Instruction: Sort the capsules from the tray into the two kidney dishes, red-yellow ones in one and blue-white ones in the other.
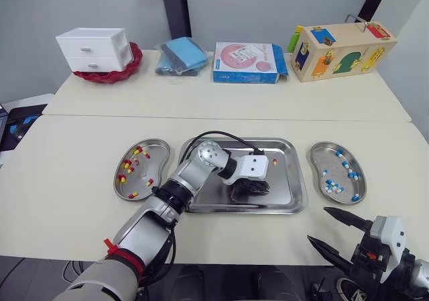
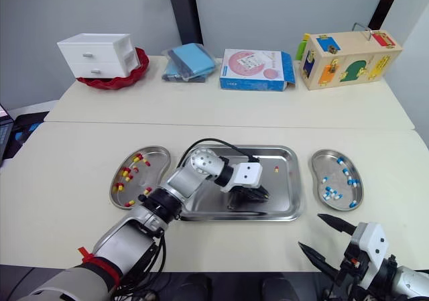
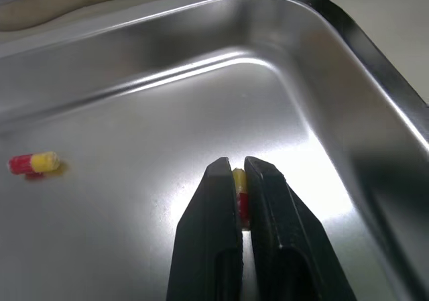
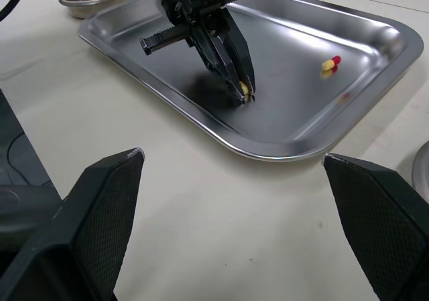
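Left wrist view: L gripper (image 3: 236, 168) low over the tray (image 3: 375, 66) floor, fingers closed to a narrow slit w/ the held capsule (image 3: 239, 194), red-yellow, pinched at the very tips. Whether it touches the floor cannot be told. The loose capsule (image 3: 33, 163), also red-yellow, lies apart in the same tray, toward its far right part. No blue-white ones are seen in the tray. The left dish (image 1: 157, 147) has red-yellow capsules and the right dish (image 1: 322, 150) has blue-white ones, one on each side of the tray. R gripper (image 1: 318, 224) is wide open, empty, near the front table edge, well apart from the tray.

Risks, as judged:
- Tip-only grip on a smooth rounded shell. Capsule may squirt out or pivot on lift, esp. if squeeze is uneven.
- A drop on polished metal prob. means rolling, maybe under the fingers or to the rim.
- Transfer must clear the tray rim and dish rim. A low path could knock the capsule free onto the table.
- Too much squeeze may dent the shell.
- Release at the wrong dish mixes colours. The left dish is the apparent target.
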`<state>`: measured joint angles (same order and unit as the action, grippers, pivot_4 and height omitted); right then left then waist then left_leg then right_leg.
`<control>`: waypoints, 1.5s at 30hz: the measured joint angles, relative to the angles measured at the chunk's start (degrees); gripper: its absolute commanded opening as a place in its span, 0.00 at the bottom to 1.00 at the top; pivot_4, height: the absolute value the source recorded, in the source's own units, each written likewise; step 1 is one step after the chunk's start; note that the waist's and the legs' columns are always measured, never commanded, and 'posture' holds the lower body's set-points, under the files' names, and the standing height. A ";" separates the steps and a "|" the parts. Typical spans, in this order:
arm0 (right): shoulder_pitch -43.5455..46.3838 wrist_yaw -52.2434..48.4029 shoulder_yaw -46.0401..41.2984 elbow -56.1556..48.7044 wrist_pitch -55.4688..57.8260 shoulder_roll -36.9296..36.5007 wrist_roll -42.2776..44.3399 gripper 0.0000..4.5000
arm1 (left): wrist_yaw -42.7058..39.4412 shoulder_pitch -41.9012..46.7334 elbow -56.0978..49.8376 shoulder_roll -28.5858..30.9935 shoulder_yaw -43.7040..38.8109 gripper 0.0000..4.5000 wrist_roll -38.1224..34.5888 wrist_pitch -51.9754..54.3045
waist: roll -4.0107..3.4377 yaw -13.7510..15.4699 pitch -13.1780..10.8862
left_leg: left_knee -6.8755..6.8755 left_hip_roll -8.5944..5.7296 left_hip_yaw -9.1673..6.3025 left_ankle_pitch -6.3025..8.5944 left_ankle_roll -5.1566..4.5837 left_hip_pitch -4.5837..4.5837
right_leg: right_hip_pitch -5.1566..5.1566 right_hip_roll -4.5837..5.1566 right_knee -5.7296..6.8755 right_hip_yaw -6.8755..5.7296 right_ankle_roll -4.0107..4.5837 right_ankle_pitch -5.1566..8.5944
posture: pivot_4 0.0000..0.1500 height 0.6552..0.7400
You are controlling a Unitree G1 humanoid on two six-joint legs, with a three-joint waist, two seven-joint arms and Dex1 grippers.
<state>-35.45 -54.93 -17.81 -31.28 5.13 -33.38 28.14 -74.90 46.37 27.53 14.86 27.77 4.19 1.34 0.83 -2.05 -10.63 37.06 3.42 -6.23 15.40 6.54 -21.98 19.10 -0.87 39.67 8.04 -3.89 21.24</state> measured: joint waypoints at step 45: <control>5.48 -8.71 6.14 2.96 -5.72 -3.74 1.20 1.00 | 17.84 -28.90 -32.59 35.12 -33.50 0.58 -15.86 33.09 | 0.05 0.36 -0.03 | 0.02 0.09 -0.04 -0.01 0.02 0.03 | 0.03 0.01 0.10 -0.09 0.03 0.02 | 1.00 1.00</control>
<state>-29.97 -63.64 -11.68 -28.32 -0.58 -37.12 29.34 -57.06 17.47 -5.06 49.97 -5.73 -11.66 34.43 0.88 -1.69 -10.66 37.08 3.51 -6.27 15.39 6.56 -21.94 19.13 -0.86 39.77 7.95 -3.86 21.26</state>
